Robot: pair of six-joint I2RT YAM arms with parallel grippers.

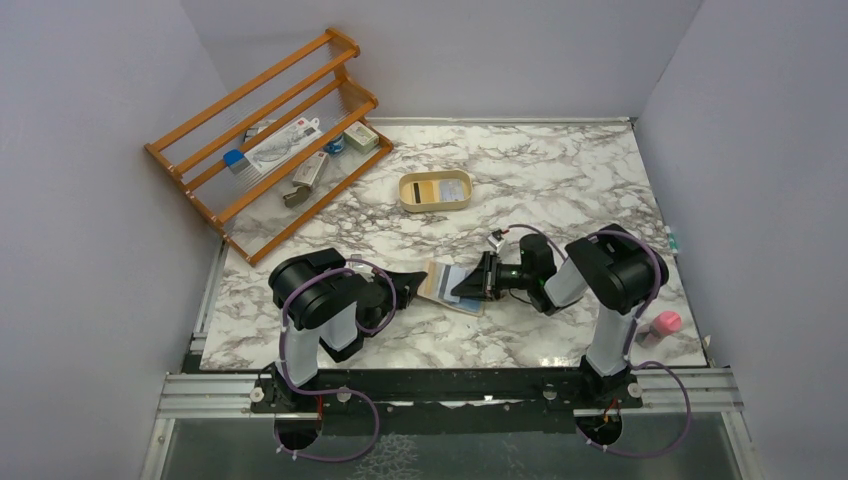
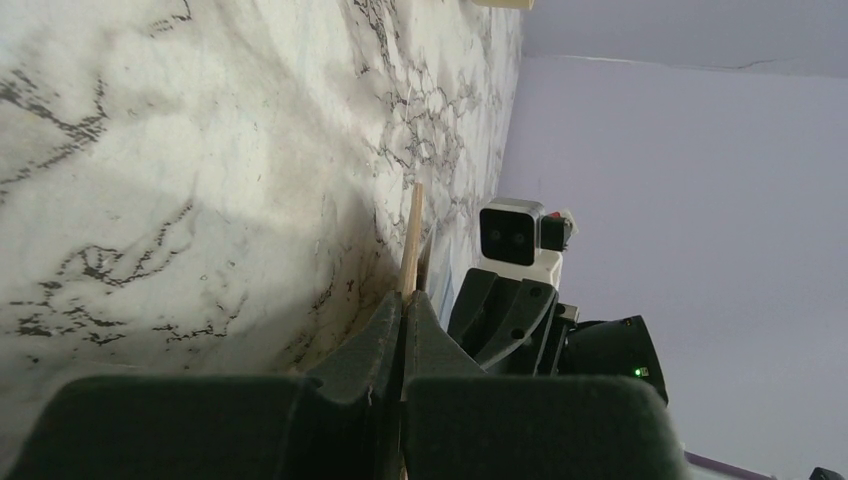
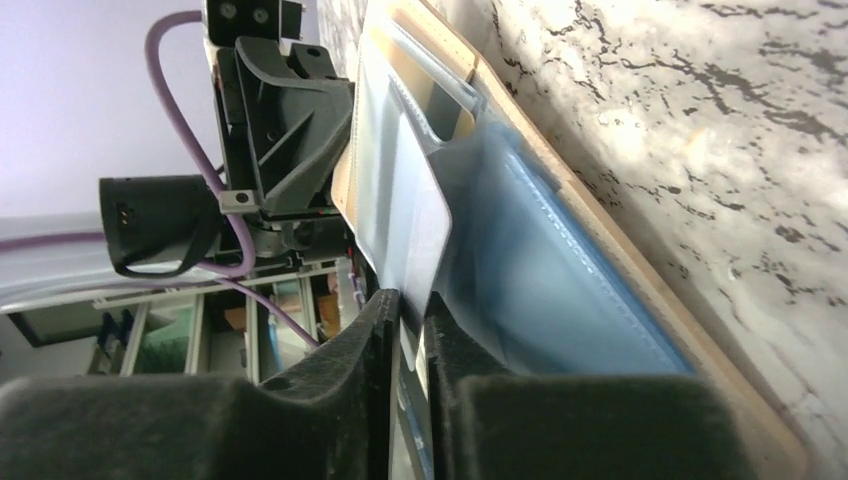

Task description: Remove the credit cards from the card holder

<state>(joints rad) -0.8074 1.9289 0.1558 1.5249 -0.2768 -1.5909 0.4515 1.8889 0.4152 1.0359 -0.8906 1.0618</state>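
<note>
Tan card holder [image 1: 441, 281] open on the marble table [image 1: 560, 180], left gripper [image 1: 421, 276] clenched on its left edge, right gripper [image 1: 457, 292] pinching a pale credit card [image 3: 405, 210] sticking out.

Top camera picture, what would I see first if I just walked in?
Two black robot arms meeting mid-table: the left gripper is shut on the edge of the open tan card holder, and the right gripper pinches a pale card poking out of it. Behind them sits a cream oval tray, and a big orange wooden rack stands at the far left.
</note>
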